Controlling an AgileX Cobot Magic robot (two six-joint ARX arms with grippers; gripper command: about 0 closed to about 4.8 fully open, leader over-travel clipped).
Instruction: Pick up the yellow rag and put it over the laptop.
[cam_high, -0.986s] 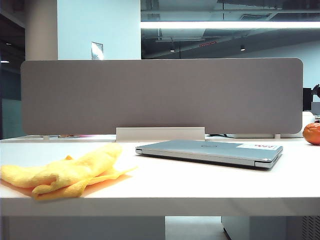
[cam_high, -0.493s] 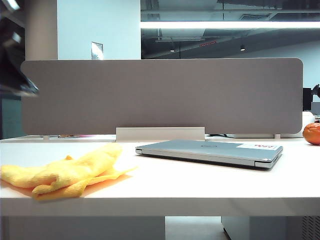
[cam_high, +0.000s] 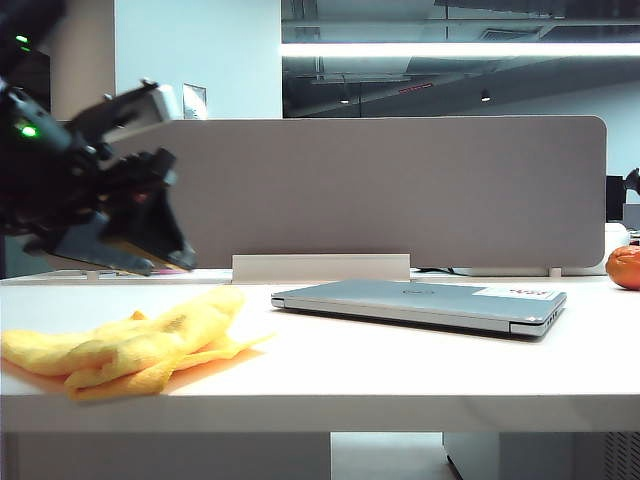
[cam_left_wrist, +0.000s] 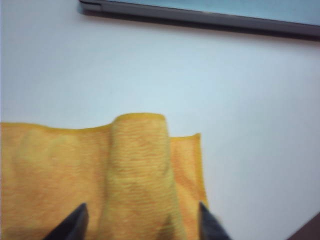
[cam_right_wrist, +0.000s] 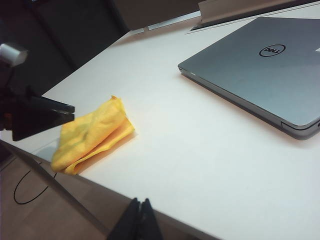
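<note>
- White tabletop (cam_high: 400, 370) fronts a grey divider (cam_high: 400, 190); the exterior view alone shows an orange (cam_high: 624, 267).
- Left end effector (cam_left_wrist: 141, 222), fingers apart, hovers over the rag (cam_left_wrist: 75, 175) beside the laptop (cam_high: 420, 303).
- Right end effector (cam_right_wrist: 139, 220), fingers together, appears only at its own wrist.

The yellow rag (cam_high: 130, 348) lies on the table (cam_high: 400, 370) at its left front, and the laptop (cam_high: 420, 304) lies flat, lid closed, to the rag's right and slightly farther back, apart from it. The left gripper (cam_high: 160, 262) hangs above the rag's middle to right part without touching it, jaws apart, fingertips (cam_left_wrist: 75, 225) straddling a raised fold in the left wrist view. The right gripper (cam_right_wrist: 140, 220) sits off the table's near edge, jaws together; a partition (cam_high: 380, 190) stands behind the laptop, and an orange fruit (cam_high: 624, 267) rests at far right.
</note>
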